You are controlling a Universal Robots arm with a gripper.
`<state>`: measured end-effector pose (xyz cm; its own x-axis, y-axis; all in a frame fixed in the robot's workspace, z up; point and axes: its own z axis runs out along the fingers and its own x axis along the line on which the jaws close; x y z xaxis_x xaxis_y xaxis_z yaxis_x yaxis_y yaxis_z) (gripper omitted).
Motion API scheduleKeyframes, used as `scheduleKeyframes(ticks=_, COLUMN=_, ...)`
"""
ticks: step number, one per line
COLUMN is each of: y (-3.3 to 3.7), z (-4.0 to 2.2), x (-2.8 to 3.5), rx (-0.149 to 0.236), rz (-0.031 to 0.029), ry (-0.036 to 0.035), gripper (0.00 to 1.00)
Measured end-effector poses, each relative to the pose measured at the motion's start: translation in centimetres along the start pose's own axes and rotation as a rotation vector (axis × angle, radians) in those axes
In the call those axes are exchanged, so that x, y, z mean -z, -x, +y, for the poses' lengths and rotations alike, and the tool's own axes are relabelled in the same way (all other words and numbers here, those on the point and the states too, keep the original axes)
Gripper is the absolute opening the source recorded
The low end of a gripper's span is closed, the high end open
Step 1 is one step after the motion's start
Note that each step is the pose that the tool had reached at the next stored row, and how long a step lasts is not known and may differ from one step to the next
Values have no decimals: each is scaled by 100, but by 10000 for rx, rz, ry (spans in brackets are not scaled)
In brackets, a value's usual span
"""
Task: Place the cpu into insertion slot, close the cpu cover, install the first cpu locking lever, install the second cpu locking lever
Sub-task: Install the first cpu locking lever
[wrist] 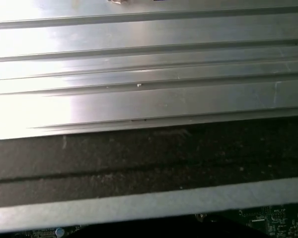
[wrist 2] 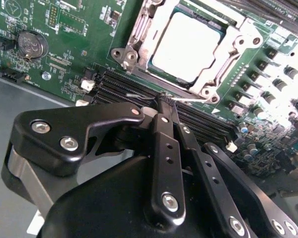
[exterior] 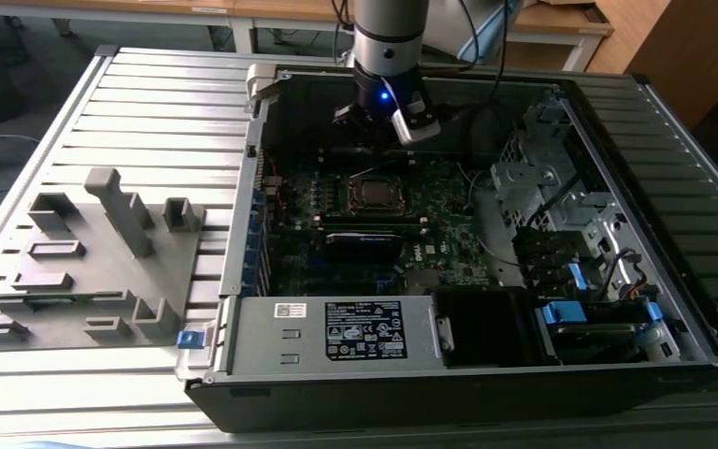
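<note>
The cpu lies flat in the insertion slot on the green board, its dull silver top showing. The cpu cover, a silvery frame, lies down around it. My gripper has its two black fingers pressed together, shut, with the tips just off the socket's edge above the memory slots. A thin metal lever rod runs right by the tips; I cannot tell if it is pinched. In the exterior view the gripper hangs inside the open case, just behind the cpu.
The open computer case lies on a ribbed metal table. A grey fixture block sits at the exterior view's left. A labelled power supply box is at the front, drive cages at the right. Long black memory slots lie under the fingers.
</note>
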<state>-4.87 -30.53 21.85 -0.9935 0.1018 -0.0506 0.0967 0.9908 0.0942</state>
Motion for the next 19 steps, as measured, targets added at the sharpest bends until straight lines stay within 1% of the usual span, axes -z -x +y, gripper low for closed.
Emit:
scheduleKeyframes(ticks=9, y=11, z=3, x=-1, rx=-483, rz=-45, ry=-26, gripper=11)
scheduleKeyframes(ticks=19, y=9, z=25, x=-3, rx=-515, rz=-48, ry=-28, gripper=11)
